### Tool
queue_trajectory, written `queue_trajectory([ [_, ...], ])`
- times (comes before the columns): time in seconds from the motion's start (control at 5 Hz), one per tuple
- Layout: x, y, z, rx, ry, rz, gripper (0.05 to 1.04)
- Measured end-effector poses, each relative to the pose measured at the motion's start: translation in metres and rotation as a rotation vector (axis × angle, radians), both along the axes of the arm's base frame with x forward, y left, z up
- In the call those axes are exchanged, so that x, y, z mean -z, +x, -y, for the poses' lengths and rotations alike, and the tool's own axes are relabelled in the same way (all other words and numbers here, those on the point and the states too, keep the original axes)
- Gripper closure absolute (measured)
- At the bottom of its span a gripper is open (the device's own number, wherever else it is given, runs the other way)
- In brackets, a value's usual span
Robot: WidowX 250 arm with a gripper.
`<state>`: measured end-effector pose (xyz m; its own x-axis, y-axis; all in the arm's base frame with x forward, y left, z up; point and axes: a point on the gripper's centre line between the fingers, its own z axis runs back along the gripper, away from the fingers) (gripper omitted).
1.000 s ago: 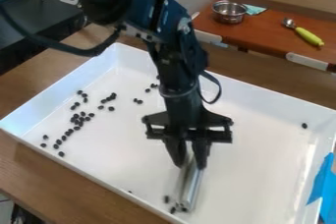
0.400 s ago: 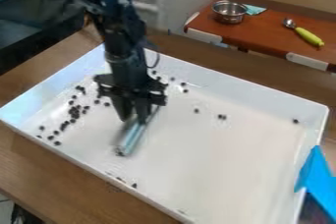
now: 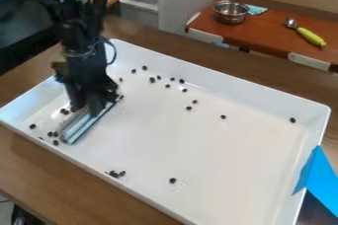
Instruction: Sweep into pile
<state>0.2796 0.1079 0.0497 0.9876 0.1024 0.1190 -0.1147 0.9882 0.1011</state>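
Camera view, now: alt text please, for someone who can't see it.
Gripper at the left end of a white tray, holding a metal bar down on its floor among black beans; more beans lie scattered along the far side and near edge. Behind, a steel bowl and a spoon.

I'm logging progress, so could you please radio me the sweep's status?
Gripper closed on silvery bar, low in tray. Dark pellets scattered, small clumps, no single pile. Tray wall close by, may limit sweep.
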Motion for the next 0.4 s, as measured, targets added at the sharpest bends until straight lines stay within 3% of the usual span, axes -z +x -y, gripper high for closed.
queue_trajectory([
  [0.2,-0.01,-0.01,0.017,-0.005,-0.096,-0.034,0.745],
  [0.4,-0.032,-0.007,0.063,-0.032,-0.218,-0.051,0.745],
])
